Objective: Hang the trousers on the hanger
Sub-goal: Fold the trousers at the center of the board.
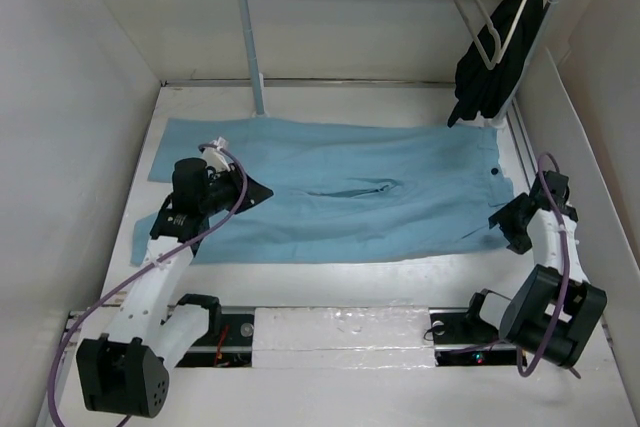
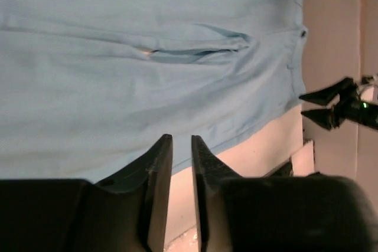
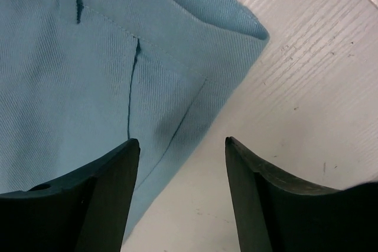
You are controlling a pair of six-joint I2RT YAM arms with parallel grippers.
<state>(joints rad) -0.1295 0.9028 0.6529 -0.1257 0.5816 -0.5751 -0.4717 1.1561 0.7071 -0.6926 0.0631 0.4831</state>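
Note:
The light blue trousers (image 1: pixel 340 192) lie flat on the table, waist to the right, with the dark button (image 1: pixel 494 172) near the waist edge. My left gripper (image 1: pixel 266 191) hovers over the trousers' near edge (image 2: pixel 177 75); its jaws (image 2: pixel 181 137) are almost closed, with a narrow gap and nothing in it. My right gripper (image 1: pixel 502 219) is open and empty at the near waist corner (image 3: pixel 177 45); its jaws (image 3: pixel 182 141) straddle the cloth edge. The thin grey hanger (image 1: pixel 468 9) hangs on the rail at the back right.
A black garment (image 1: pixel 495 57) hangs on another hanger next to the grey one. The rail's metal post (image 1: pixel 250 37) stands behind the trouser legs. White walls enclose the table on the left, back and right.

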